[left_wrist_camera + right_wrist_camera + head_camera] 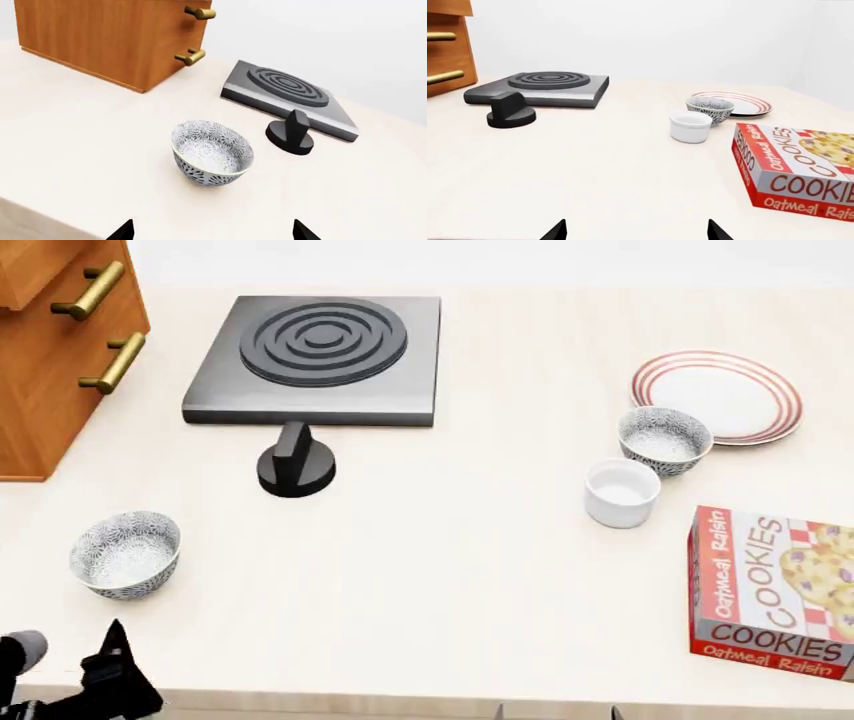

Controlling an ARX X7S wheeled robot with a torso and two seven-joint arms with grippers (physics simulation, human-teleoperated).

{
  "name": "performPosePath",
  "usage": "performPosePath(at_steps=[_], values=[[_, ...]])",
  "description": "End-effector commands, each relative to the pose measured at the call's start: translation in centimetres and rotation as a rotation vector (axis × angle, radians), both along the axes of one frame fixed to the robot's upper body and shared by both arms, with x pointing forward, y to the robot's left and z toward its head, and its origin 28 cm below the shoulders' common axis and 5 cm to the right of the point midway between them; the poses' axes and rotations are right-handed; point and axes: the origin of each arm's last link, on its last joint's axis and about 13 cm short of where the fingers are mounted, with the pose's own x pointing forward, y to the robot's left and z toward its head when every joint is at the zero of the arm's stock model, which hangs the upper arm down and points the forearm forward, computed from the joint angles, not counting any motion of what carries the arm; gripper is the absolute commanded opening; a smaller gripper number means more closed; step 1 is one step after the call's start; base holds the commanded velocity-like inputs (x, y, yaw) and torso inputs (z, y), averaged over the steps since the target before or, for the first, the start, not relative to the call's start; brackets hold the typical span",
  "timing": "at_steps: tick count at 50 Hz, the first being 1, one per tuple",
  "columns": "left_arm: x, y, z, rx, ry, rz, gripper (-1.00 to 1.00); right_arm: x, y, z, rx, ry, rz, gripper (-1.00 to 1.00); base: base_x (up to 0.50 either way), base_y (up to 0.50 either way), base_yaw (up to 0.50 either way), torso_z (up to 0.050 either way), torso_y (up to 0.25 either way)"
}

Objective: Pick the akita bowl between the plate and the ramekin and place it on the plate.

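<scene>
A speckled bowl (665, 439) sits upright on the pale countertop (454, 570), wedged between a red-ringed plate (718, 395) behind it and a plain white ramekin (622, 492) in front. In the head view the bowl's rim overlaps the plate's near edge, though the pictures do not show whether they touch; the ramekin stands just beside the bowl with no counter showing between them. A cookie box (774, 585) lies flat near the counter's right front corner, close to the ramekin.

A twin bowl (126, 554) rests well apart on the left side, near the front edge, with open counter all round it. Behind it stand a wooden drawer cabinet (60, 350) with brass handles, a dark hotplate (318, 360) and a black knob (296, 461) just in front of the hotplate. A broad bare stretch of counter runs between the twin bowl and the ramekin.

The left gripper (213, 231) hovers off the front edge facing the twin bowl, its two fingertips spread wide and holding nothing. The right gripper (637, 231) hangs low above the counter's front, its fingertips likewise spread wide apart and empty, well short of the ramekin and the bowl.
</scene>
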Motion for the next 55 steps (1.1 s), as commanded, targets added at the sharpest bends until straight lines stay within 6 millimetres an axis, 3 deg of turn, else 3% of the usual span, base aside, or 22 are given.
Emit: performPosePath(at_steps=[1,10,22,37,55], values=[[1.8,2.0,1.2,-0.076,0.017,0.091,1.00,-0.2,0.1,0.2,-0.005,-0.006,0.009,1.00,0.00,0.00,0.00,0.000,0.000],[2.4,3.3,1.0,-0.099,0.040,0.146,1.00,-0.1,0.3,0.7,-0.048,-0.016,0.029,1.00,0.00,0.00,0.00,0.000,0.000],[2.7,4.8,0.7,-0.098,0.048,0.209,1.00,0.3,0.3,5.1,-0.101,-0.061,0.029,1.00,0.00,0.00,0.00,0.000,0.000],[2.8,4.9,0.2,-0.083,0.047,0.227,1.00,0.7,0.7,9.8,-0.142,-0.155,0.052,1.00,0.00,0.00,0.00,0.000,0.000],[2.8,4.8,0.2,-0.077,0.047,0.228,1.00,1.9,0.2,12.4,-0.155,-0.245,0.045,1.00,0.00,0.00,0.00,0.000,0.000]])
